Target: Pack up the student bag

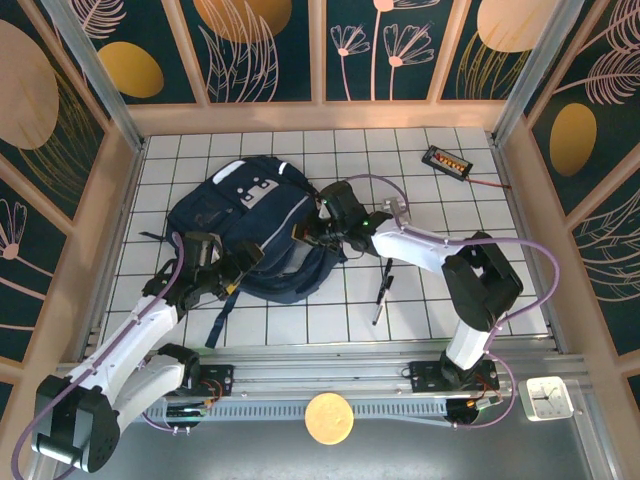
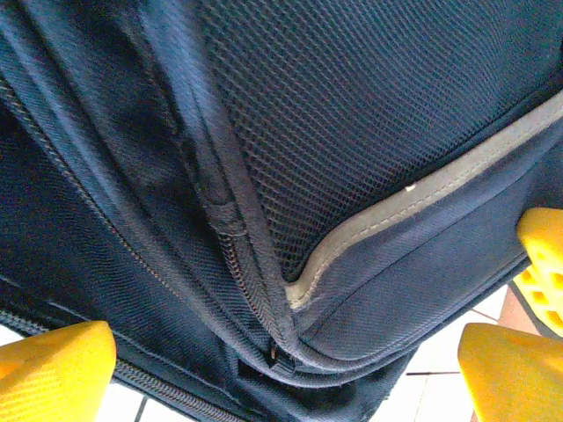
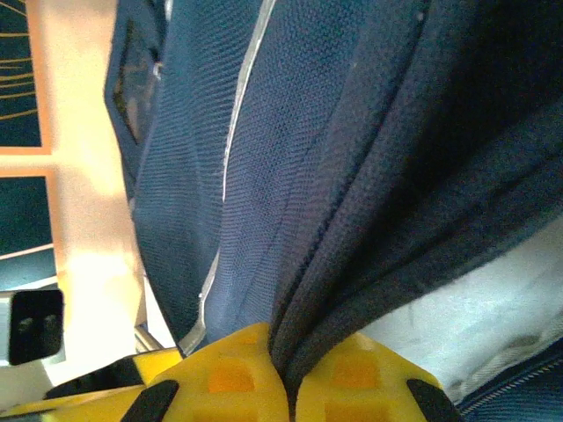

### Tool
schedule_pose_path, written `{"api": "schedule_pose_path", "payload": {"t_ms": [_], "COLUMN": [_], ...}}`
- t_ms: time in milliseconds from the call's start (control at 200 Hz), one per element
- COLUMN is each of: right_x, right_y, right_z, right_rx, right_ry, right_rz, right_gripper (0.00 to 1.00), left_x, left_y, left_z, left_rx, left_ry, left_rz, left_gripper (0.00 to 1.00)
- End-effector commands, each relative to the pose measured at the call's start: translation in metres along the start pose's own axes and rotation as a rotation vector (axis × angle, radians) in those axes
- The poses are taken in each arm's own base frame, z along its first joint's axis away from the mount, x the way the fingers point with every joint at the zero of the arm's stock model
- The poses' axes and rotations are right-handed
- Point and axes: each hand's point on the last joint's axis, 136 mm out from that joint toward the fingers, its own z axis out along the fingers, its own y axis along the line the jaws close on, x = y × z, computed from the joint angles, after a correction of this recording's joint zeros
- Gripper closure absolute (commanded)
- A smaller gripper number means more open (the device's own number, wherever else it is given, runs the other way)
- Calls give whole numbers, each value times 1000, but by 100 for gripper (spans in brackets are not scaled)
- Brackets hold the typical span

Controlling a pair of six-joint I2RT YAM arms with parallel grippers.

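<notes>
Only one student bag — navy-blue

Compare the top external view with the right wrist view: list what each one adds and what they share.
Top external adds the layout: the student bag lying on the gridded table, the left gripper at its near edge, a dark pen beside it and a small black device at the far right. Right wrist adds grip detail: the right gripper pinches a fold of navy fabric between its yellow fingertips, near a grey trim stripe. Both share the bag and the right gripper at its side.
</notes>
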Motion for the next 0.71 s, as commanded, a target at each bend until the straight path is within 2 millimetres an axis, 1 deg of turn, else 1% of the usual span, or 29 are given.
{"api": "schedule_pose_path", "payload": {"t_ms": [0,155,215,335,485,535,575,616,646,661,701], "right_x": [-29,-29,-29,-26,-17,-16,-15,-15,-16,-15,-16], "right_y": [59,76,81,85,87,87,89,90,91,92,93], "right_z": [-29,-39,-43,-48,-51,-53,-55,-56,-58,-58,-59], "right_rx": [-126,-163,-170,-180,-190,-192,-198,-202,-205,-206,-211], "right_ry": [-79,-73,-72,-58,-37,-35,-35,-35,-37,-36,-35], "right_rz": [-87,-90,-93,-89,-79,-75,-75,-77,-82,-84,-94], "right_gripper": [100,100,100,100,100,100,100,100,100,100,100], "left_x": [-10,-16,-19,-26,-34,-35,-36,-35,-36,-36,-36], "left_y": [-26,-30,-30,-32,-33,-34,-34,-35,-37,-38,-39], "left_z": [-2,5,7,8,6,5,4,3,1,1,-1], "left_rx": [85,118,127,152,170,176,181,186,197,200,210], "left_ry": [-19,-39,-56,-98,-147,-154,-158,-160,-163,-164,-168], "left_rz": [19,-21,-41,-77,-102,-99,-95,-92,-89,-87,-93], "left_gripper": [1,1,3,14,37,43,55,72,92,100,100]}}
